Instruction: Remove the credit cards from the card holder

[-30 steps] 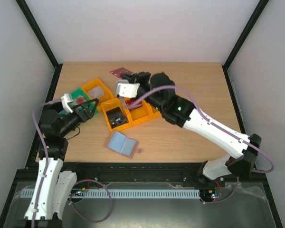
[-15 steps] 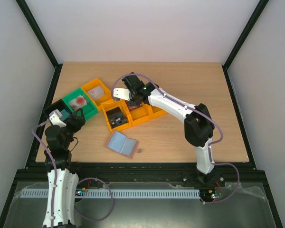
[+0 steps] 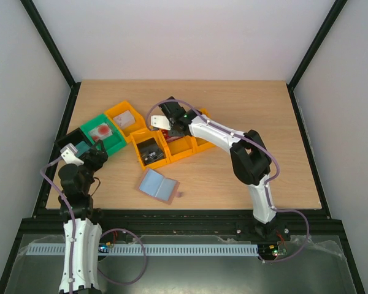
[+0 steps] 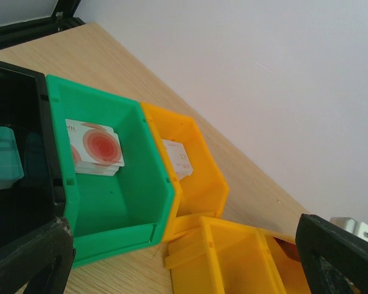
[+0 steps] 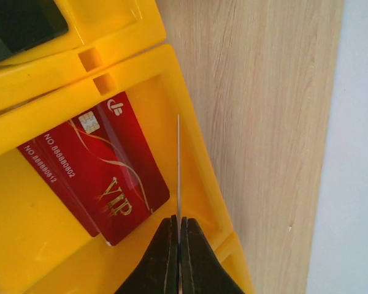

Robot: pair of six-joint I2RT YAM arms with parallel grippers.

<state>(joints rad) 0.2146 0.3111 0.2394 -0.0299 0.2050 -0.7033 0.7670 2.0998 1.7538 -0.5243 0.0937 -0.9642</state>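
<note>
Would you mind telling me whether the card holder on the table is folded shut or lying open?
Open: the card holder lies spread flat, both halves side by side, light blue lining facing up.

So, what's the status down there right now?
Left gripper open, near green bin. Right gripper shut on a card, over orange bin with red cards. Card holder open on table, untouched.

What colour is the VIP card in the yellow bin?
The card is red with gold lettering, clearest in the right wrist view.
</note>
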